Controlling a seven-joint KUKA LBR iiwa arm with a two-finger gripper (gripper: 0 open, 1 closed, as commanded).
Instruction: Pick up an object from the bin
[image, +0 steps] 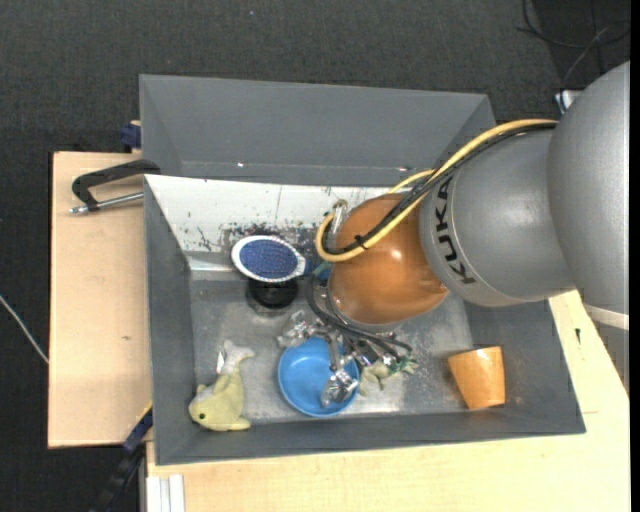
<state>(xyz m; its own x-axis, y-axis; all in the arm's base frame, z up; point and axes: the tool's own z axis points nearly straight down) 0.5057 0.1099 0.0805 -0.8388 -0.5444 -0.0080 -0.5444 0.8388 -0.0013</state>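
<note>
My gripper (340, 378) hangs under the orange cover, low in the middle of the bin, with its metal fingertips down at the right rim of a blue bowl (305, 378). A small green and white thing (385, 370) lies just right of the fingertips. Behind the bowl stands a black cup with a blue dotted lid (268, 262).
A yellow and white plush fish (222, 400) lies in the front left corner. An orange cup (478, 376) lies on its side at the front right. The arm and its cover hide the middle and back right of the bin.
</note>
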